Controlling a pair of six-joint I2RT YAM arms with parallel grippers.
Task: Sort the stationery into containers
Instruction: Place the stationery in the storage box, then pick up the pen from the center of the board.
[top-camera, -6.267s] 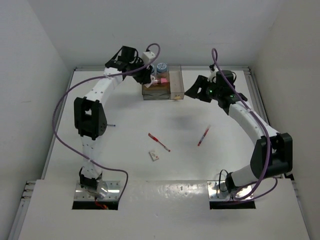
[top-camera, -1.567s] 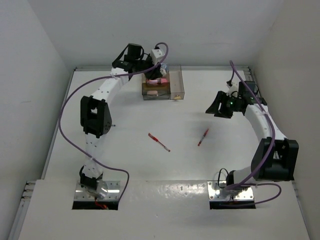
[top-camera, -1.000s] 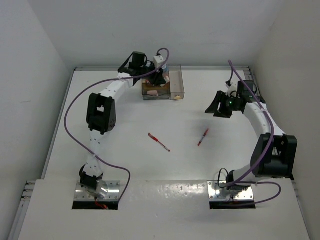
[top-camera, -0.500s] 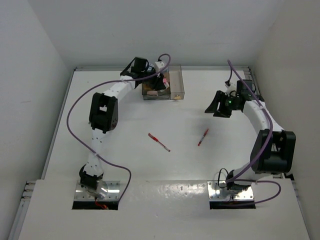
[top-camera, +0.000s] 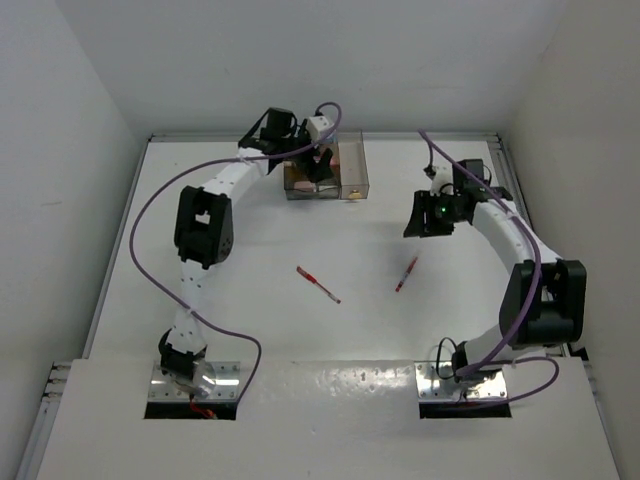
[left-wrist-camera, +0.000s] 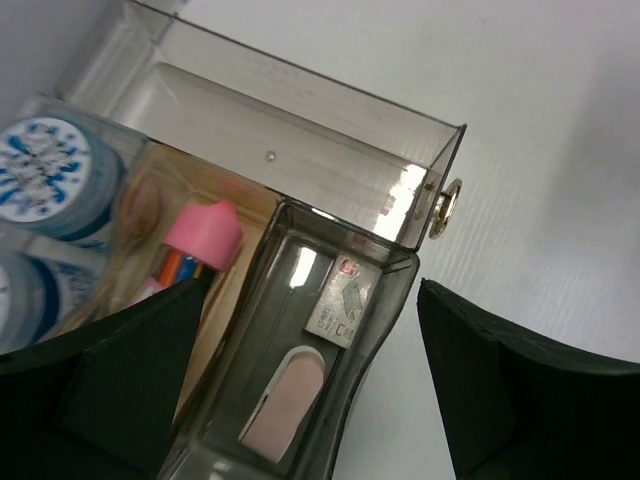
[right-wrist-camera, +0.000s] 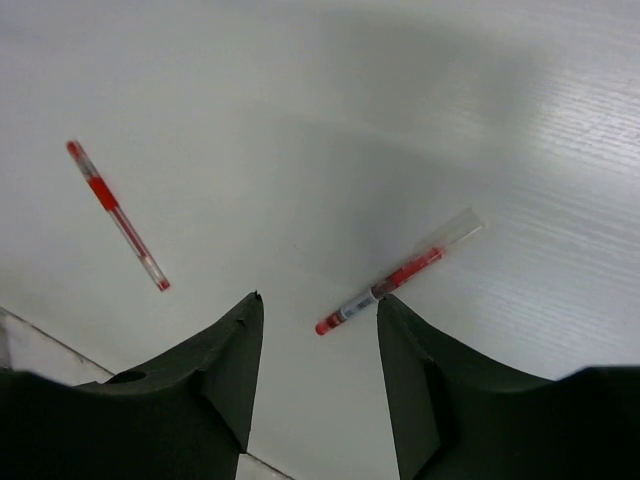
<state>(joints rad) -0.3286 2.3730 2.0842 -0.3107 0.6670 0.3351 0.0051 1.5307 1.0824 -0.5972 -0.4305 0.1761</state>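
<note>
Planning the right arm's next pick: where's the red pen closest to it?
Top view: the pen lies loose right of centre on the table, just below the right gripper in frame, the other red pen to its left.
</note>
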